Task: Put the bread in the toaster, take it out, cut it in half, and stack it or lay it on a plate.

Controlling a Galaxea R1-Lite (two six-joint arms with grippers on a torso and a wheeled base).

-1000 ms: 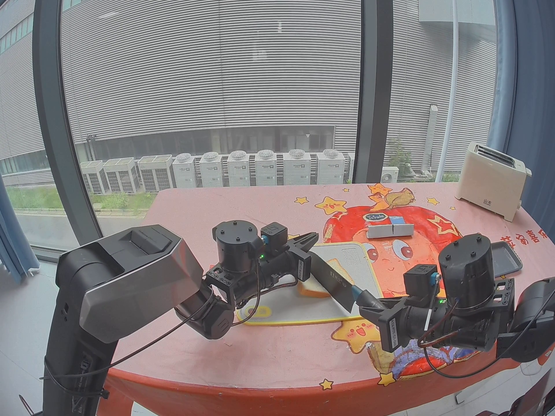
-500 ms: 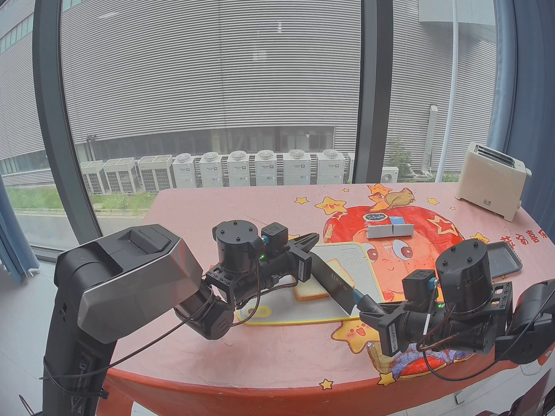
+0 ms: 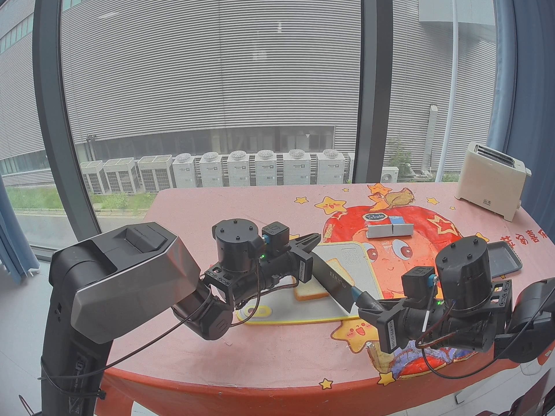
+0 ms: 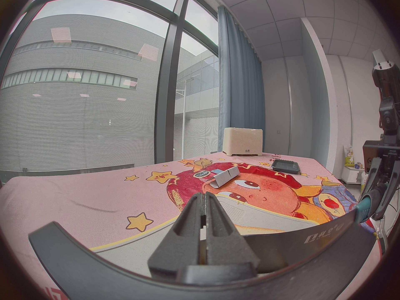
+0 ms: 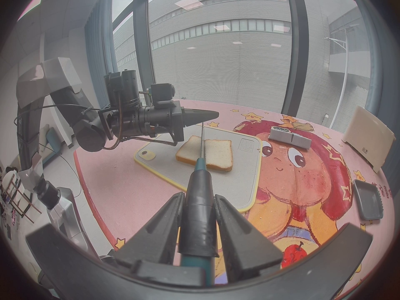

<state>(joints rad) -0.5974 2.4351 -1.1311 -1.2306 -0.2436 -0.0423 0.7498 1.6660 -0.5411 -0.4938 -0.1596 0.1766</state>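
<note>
One slice of bread [image 3: 312,289] [image 5: 214,153] lies flat on a white cutting board [image 3: 364,267] [image 5: 162,161] at the table's middle. My right gripper [image 3: 373,307] [image 5: 199,198] is shut on the handle of a dark-bladed knife [image 3: 332,278] [image 5: 202,140]. The blade stands on edge across the slice, pointing to the far left. My left gripper [image 3: 315,239] [image 4: 204,205] is shut with nothing in it, its tip by the knife's tip, over the board just beyond the bread. The cream toaster [image 3: 491,187] [image 5: 368,136] stands at the far right, its slots showing no bread.
A small dark tray [image 3: 504,258] [image 5: 368,193] lies on the right, in front of the toaster. A grey block with a blue part [image 3: 390,228] [image 5: 290,137] sits behind the board. The pink printed cloth has free room at the far left and along the front edge.
My right gripper and the knife have stayed in place. The left arm and the bread have stayed in place.
</note>
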